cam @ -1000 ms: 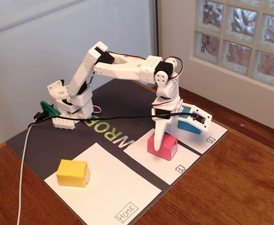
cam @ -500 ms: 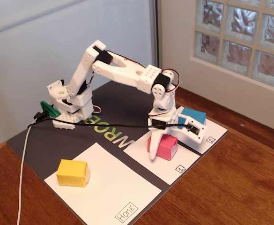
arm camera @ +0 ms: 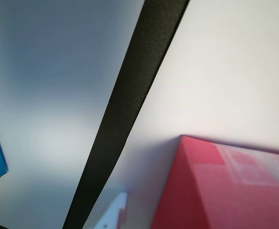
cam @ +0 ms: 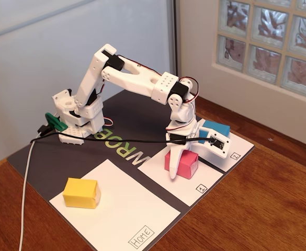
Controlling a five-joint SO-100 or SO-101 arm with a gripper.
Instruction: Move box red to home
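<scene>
The red box rests on the small white sheet marked 1, right of the large Home sheet. My gripper points down at it. One white finger stands against the box's left side with its tip on the paper; the other finger is hidden behind the box. In the wrist view the red box fills the lower right, and a white fingertip sits just left of it with a thin gap. The jaws look open round the box.
A yellow box sits on the Home sheet's left part. A blue box stands on sheet 2, just behind the gripper. A black cable crosses the dark mat. The arm's base is at the back left.
</scene>
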